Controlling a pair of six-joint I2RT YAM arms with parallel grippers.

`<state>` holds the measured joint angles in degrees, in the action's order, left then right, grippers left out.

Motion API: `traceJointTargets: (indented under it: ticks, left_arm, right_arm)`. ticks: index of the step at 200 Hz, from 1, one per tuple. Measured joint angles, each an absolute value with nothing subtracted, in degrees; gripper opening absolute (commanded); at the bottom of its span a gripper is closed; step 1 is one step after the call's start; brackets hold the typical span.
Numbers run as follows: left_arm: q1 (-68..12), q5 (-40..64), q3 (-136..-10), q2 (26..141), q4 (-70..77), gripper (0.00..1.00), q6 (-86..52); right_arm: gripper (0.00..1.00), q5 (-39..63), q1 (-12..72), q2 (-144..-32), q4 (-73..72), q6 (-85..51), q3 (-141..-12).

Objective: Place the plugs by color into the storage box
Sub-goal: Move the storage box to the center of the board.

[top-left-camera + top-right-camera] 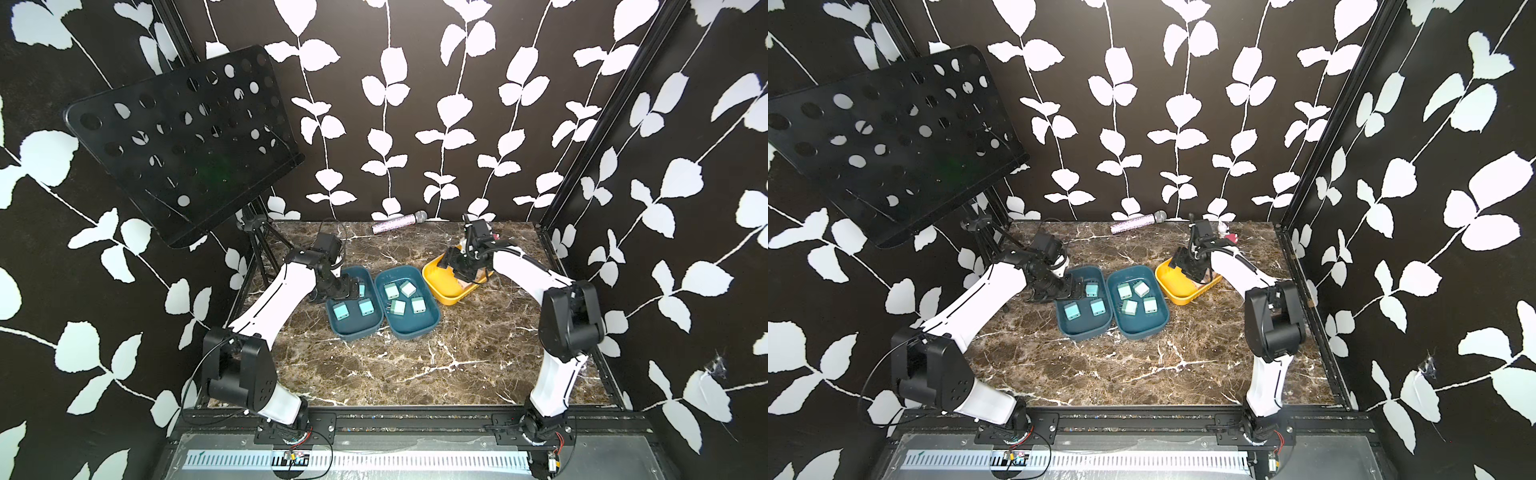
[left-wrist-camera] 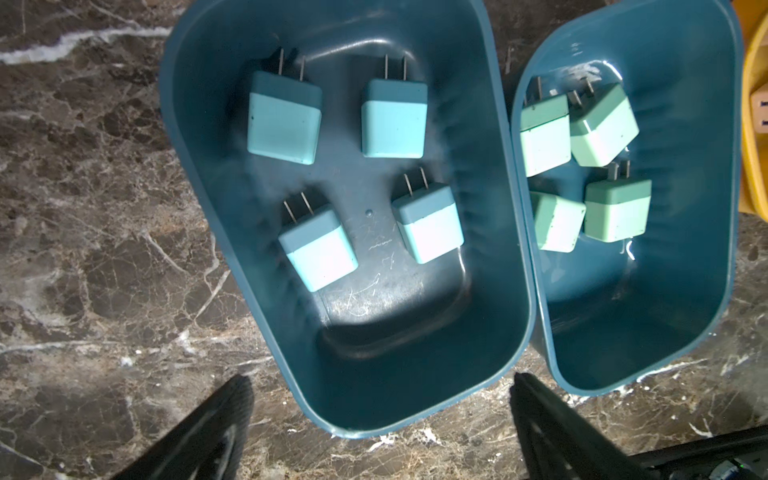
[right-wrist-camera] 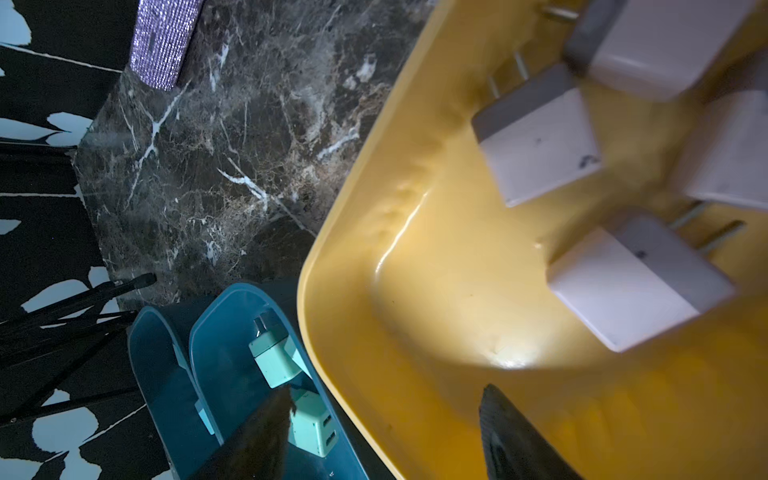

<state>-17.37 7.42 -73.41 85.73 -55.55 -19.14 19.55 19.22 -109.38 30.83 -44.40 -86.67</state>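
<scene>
Three storage box bins stand side by side on the marble table. Several light blue plugs (image 2: 284,118) lie in the left teal bin (image 1: 357,334). Several mint green plugs (image 2: 617,212) lie in the middle teal bin (image 1: 415,334). Several beige plugs (image 3: 540,149) lie in the yellow bin (image 1: 444,297). My left gripper (image 2: 380,380) hangs open over the far end of the left teal bin, holding nothing; it also shows in a top view (image 1: 347,286). My right gripper (image 3: 388,390) is open and empty above the yellow bin (image 3: 436,270), partly hiding its contents in both top views.
A glittery microphone (image 1: 399,222) lies at the table's back edge. A black perforated music stand (image 1: 183,137) rises at the back left on its tripod. A small pink-red toy (image 1: 1229,237) sits behind the right arm. Patterned walls close in the table on three sides.
</scene>
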Motion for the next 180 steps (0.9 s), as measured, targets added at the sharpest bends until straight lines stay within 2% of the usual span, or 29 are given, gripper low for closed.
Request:
traceJointTargets:
  ticks: [40,96,124,157,180]
  left_arm:
    - [-17.4,7.9,-71.4,83.9,-55.4,0.98,-20.1]
    - [-17.4,7.9,-68.8,81.8,-55.6,0.98,-21.1]
    - [-17.4,7.9,-67.8,79.6,-56.0,0.98,-21.6]
    - [-17.4,7.9,-66.2,77.5,-56.1,0.98,-22.3]
    - [-17.4,8.2,-65.4,77.2,-56.5,0.98,-22.9]
  right_arm:
    - [0.7,21.4,21.9,-114.5,29.7,-45.8,-88.6]
    - [0.68,21.7,21.6,-122.1,27.7,-50.3,-94.9]
    - [0.64,20.9,21.5,-123.9,27.9,-51.0,-96.6]
    - [0.53,19.9,21.0,-124.2,29.1,-50.5,-96.6]
    - [0.51,19.9,19.5,-123.5,28.7,-50.2,-94.7]
